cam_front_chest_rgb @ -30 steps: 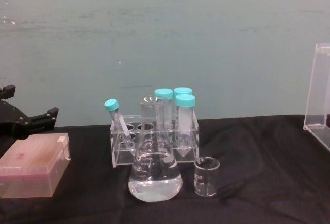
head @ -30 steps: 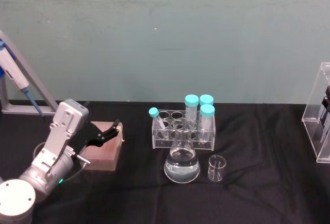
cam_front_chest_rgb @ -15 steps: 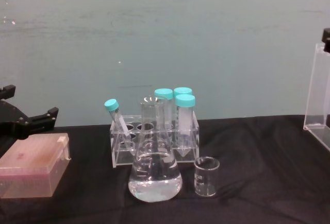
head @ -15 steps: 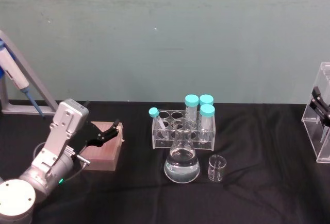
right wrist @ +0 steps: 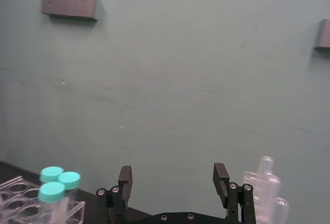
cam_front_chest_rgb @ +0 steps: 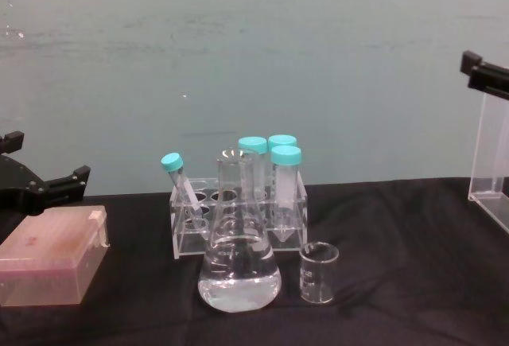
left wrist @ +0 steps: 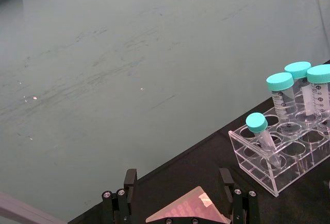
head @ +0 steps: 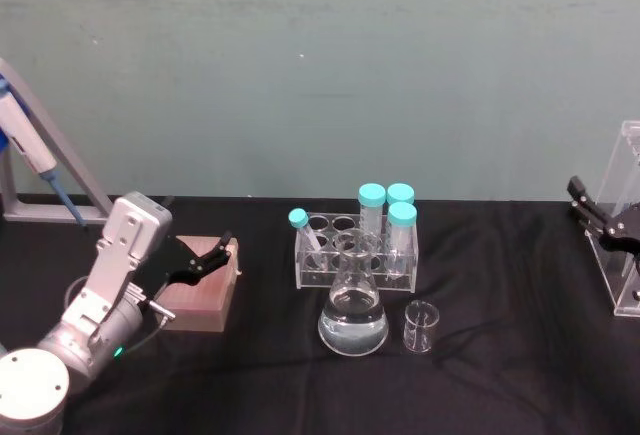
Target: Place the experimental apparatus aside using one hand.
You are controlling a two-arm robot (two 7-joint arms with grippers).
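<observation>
Closest to the robot are the conical flask (head: 352,317), with clear water in its wide bottom, and the small beaker (head: 420,327) just beside it. Both stand straight up on the black table (head: 500,375). They sit between the two grippers: off to the right of the left gripper (head: 205,258) and well off to the left of the right gripper (head: 590,217).

The left gripper hangs low over a pink box (head: 205,300). Its fingers are spread apart and hold nothing.

A bit farther back, behind the flask, is a clear tube rack (head: 320,265) with four tubes (head: 372,195) that have teal caps. One tube leans and three stand up.

The right gripper is up in the air. Its fingers are wide apart and empty too. The tall clear stand (head: 628,170) is right next to it, on its right side, much closer than the flask or the beaker. The stand points straight up. See-through plastic pipettes (right wrist: 265,183) show just beyond the gripper's fingers. I cannot tell if the gripper touches the stand.

I think the right gripper is the one to do the work, since it is nearest to the stand. To hold it, it likely needs one finger on each side of a thin wall. For the flask or beaker it would have to go far left and down.

Farthest back is the green wall (head: 300,55).
</observation>
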